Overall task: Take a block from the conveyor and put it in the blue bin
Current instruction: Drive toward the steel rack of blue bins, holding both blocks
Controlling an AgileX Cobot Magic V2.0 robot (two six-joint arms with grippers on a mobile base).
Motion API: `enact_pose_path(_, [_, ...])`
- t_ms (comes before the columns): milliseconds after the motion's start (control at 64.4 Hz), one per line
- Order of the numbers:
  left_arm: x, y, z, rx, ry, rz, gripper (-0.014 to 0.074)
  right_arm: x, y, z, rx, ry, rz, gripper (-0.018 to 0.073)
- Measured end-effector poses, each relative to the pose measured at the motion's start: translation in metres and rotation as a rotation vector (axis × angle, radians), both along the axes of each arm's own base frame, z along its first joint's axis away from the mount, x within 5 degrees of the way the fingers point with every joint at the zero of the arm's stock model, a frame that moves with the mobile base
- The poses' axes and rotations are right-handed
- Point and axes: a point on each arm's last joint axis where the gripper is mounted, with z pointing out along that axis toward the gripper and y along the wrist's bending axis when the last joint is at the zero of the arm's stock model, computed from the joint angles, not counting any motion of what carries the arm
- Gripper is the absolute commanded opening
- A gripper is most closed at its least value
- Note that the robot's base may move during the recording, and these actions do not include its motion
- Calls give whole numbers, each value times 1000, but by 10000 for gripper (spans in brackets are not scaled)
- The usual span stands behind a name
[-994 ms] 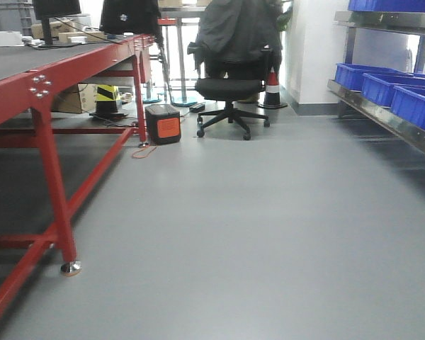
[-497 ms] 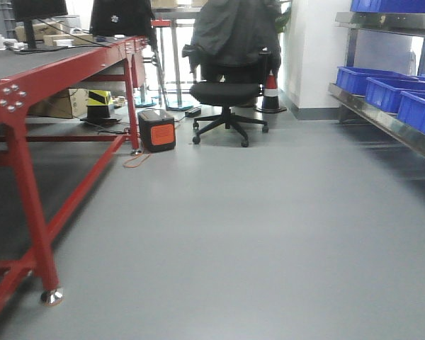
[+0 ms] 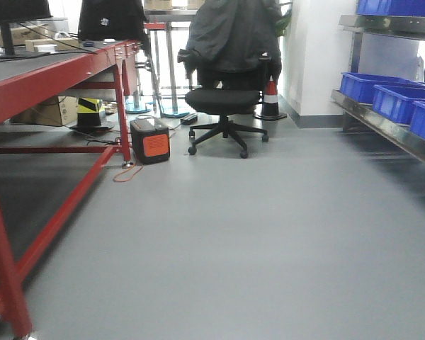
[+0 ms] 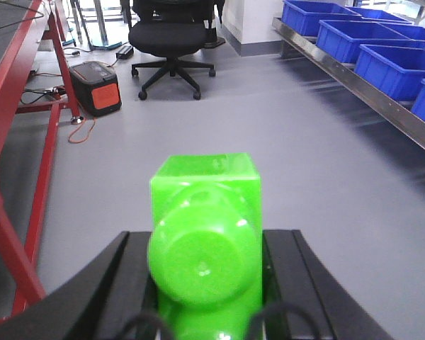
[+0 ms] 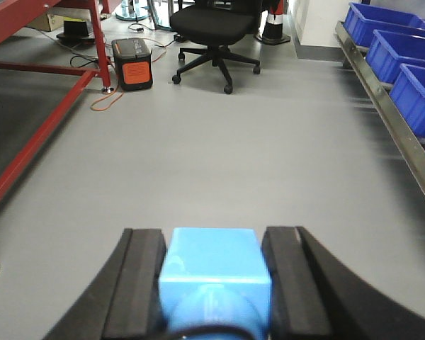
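My left gripper is shut on a bright green block, which fills the gap between its black fingers and shows a round stud toward the camera. Held the same way, a light blue block sits between the pads of my right gripper. Both are carried above the grey floor. Blue bins stand in a row on a steel shelf at the right, also seen as bins and bins in the wrist views. The conveyor is out of view.
A red-framed table with a dark top runs along the left, its leg close by. Ahead stand a black office chair, a black-and-orange box with an orange cable, and a traffic cone. Grey floor lies between.
The whole scene has shifted: the red table slid left and closer, the chair and the box grew slightly, and the bins moved toward the right edge. Both blocks stay gripped.
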Motion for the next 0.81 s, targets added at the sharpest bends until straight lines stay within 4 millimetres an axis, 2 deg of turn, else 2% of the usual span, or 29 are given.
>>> enact_pose_path(808, [0, 0, 0, 0, 0, 0, -111, 0, 0, 0, 0, 0, 0, -163])
